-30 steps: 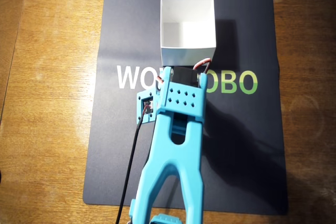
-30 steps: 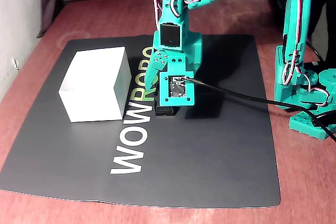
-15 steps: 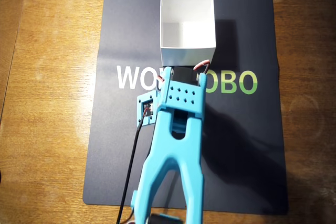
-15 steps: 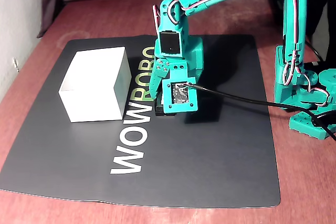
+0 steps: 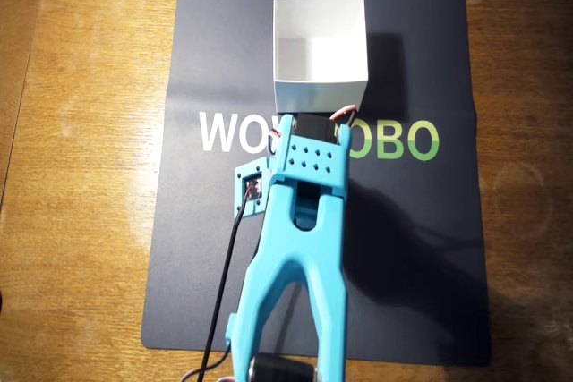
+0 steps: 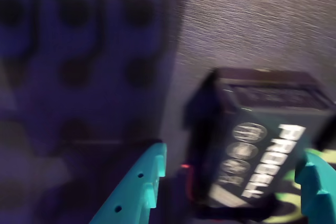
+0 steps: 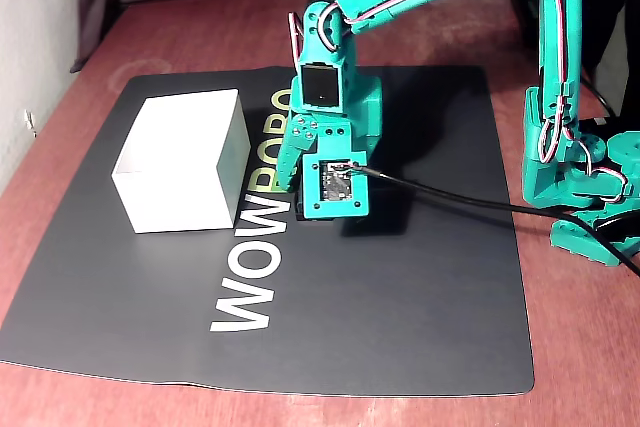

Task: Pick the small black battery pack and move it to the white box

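In the wrist view the small black battery pack [image 6: 262, 156] with white PROCELL lettering rests on the dark mat between my two teal fingers. My gripper [image 6: 233, 161] is open around it. The left finger [image 6: 142, 187] stands apart from the pack, and the right finger [image 6: 317, 192] is close beside it. In the fixed view my gripper [image 7: 296, 209] is low over the mat, just right of the white box [image 7: 185, 162], with the pack mostly hidden behind the wrist camera mount. In the overhead view the white box [image 5: 320, 94] lies just beyond the arm's head, which hides the pack.
A dark mat [image 7: 420, 317] with WOWROBO lettering covers the wooden table [image 5: 81, 176]. The arm's teal base [image 7: 585, 187] stands at the right in the fixed view. A black cable [image 7: 450, 192] runs from the wrist camera toward the base.
The gripper head has stayed in almost the same place over the mat. The box has not moved.
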